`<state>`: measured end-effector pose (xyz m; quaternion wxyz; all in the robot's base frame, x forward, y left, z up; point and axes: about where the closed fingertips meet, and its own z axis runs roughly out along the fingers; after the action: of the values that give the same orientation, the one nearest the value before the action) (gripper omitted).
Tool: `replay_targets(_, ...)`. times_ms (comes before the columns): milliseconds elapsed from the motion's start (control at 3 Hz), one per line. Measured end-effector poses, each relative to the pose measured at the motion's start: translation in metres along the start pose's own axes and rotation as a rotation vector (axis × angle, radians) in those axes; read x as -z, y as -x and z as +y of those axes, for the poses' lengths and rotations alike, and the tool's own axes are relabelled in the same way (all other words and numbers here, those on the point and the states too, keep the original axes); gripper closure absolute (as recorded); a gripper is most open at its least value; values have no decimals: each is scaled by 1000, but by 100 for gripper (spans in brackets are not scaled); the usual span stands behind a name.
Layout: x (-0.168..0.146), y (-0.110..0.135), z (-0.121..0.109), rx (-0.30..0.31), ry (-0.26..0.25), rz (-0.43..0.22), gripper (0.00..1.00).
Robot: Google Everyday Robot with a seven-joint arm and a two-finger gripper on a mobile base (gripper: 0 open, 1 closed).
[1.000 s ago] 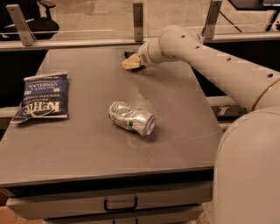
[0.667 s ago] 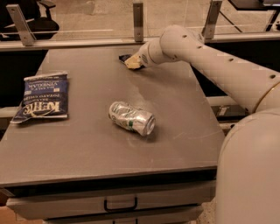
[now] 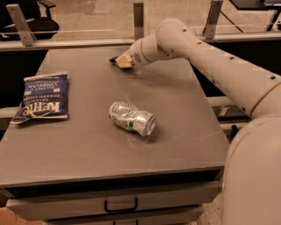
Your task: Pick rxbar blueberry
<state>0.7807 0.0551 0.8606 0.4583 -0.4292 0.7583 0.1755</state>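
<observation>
My grey bench (image 3: pixel 184 118) fronts a glass rail. The arm (image 3: pixel 210 57) reaches across its far side, well apart from the bag (image 3: pixel 41 96) and can (image 3: pixel 131 118). The end effector (image 3: pixel 122 61) sits low there, with the rxbar (image 3: pixel 113 59) a dark sliver at its tip. I cannot tell whether it's clamped. I'd judge an edge-only hold could slip when lifted.

Worktop (image 3: pixel 88 149): grey, matte, rectangular.
Drawer (image 3: pixel 79 206): grey, under the front edge, with a dark bar handle (image 3: pixel 120 205).
Rail (image 3: pixel 66 43): pale, along the far edge, carrying three upright metal posts (image 3: pixel 138 17).
Office chair (image 3: pixel 39 19): dark, far left, beyond the rail.
Floor (image 3: pixel 92 13): light, beyond the rail.
Gripper (image 3: pixel 117 61): low at the worktop's far edge, near the middle post.
</observation>
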Motion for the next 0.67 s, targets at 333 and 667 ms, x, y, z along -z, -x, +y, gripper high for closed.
replay_targets(333,21,44,17,91,69,-92,100)
replay_targets(667,54,86,24,174,95,-190,100)
